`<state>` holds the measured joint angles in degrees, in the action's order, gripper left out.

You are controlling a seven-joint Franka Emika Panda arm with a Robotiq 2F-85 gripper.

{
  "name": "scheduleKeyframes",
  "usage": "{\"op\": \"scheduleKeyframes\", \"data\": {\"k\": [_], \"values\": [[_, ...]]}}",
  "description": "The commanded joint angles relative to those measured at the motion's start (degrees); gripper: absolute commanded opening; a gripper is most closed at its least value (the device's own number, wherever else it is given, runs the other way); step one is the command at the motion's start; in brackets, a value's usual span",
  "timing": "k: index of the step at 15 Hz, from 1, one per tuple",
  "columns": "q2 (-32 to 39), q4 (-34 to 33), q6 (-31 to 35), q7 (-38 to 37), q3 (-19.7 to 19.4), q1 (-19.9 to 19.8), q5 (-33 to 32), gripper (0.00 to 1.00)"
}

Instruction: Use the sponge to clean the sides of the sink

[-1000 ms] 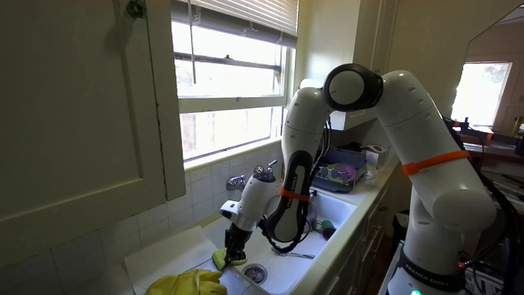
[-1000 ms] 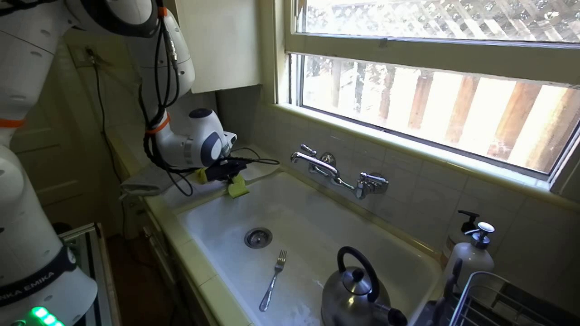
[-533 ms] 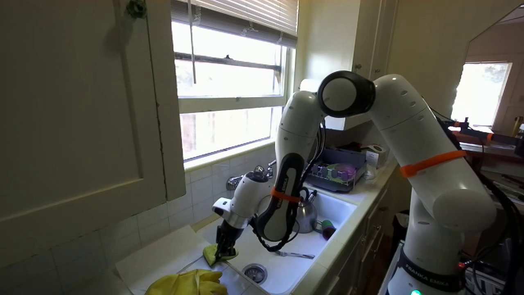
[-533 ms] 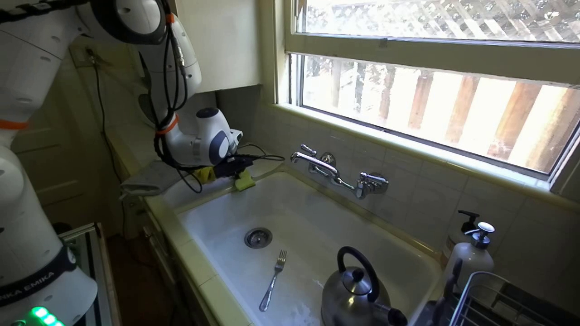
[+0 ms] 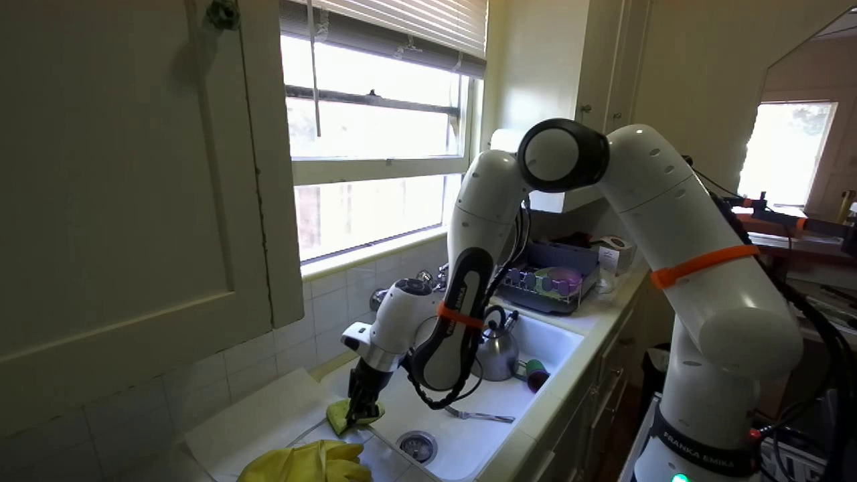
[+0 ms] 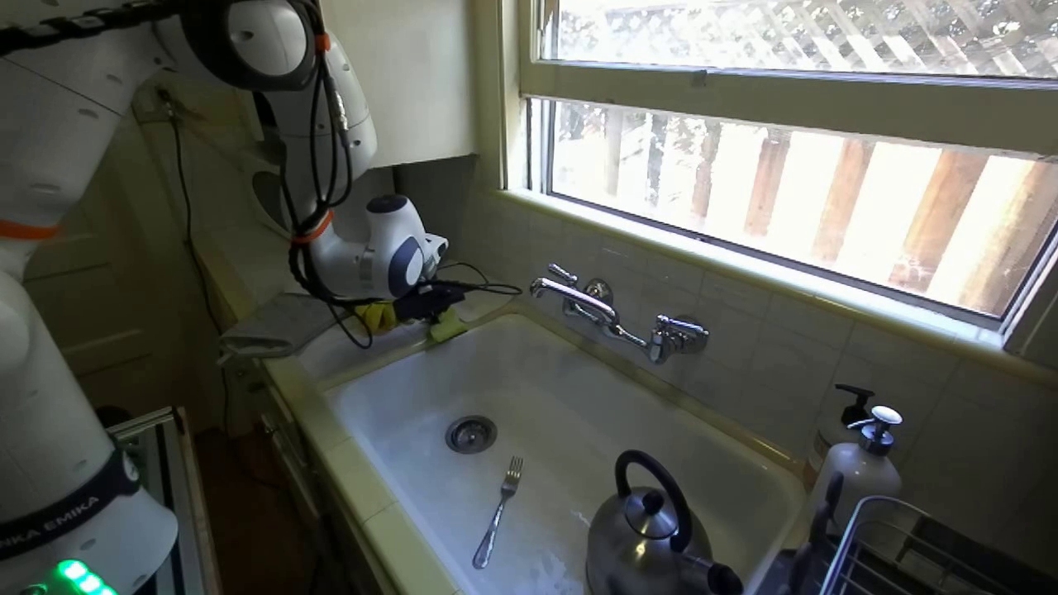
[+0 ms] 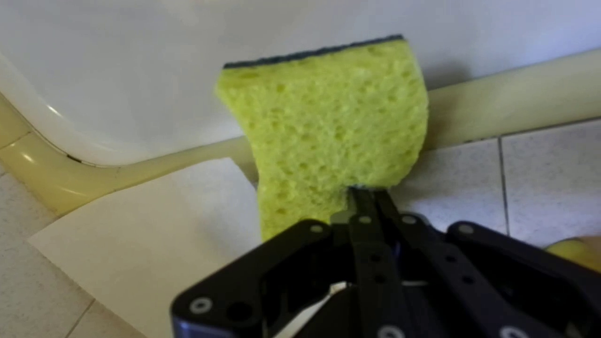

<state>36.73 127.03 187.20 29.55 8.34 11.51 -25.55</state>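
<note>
At the edge of the sink (image 7: 141,94), the sponge (image 7: 328,117), pinched in the gripper (image 7: 369,192), should be lowered with its free end pressed along the inner side.

Daylight glares white through the window (image 5: 378,137), leaving the near cabinet door (image 5: 127,174) dim and murky

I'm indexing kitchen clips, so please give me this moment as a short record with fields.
Tool: yellow-green sponge with a dark layer
Pincer: shut on the sponge
Sponge position: over the yellow edging of the sink; contact unclear
In sink: kettle, upright; fork, lying near the drain
Beside sink: white sheet; yellow glove-like heap
Tap: chrome, two-handled
</note>
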Motion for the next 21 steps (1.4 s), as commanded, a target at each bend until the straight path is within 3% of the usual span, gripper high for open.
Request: {"op": "scheduleKeyframes", "data": {"k": [1, 5, 9, 16, 21], "values": [[-0.89, 4.52, -3.5, -0.9, 4.05, -4.09, -1.58, 0.01], [-4.17, 8.95, -3.54, -2.01, 0.61, -1.07, -0.93, 0.01], [-6.64, 13.55, -3.72, -0.92, -0.13, 0.19, -0.47, 0.01], [-11.1, 20.98, -5.35, -0.85, 1.59, -0.84, -1.9, 0.01], [-14.42, 26.12, -8.55, -1.28, -2.49, 4.49, -1.26, 0.01]]}}
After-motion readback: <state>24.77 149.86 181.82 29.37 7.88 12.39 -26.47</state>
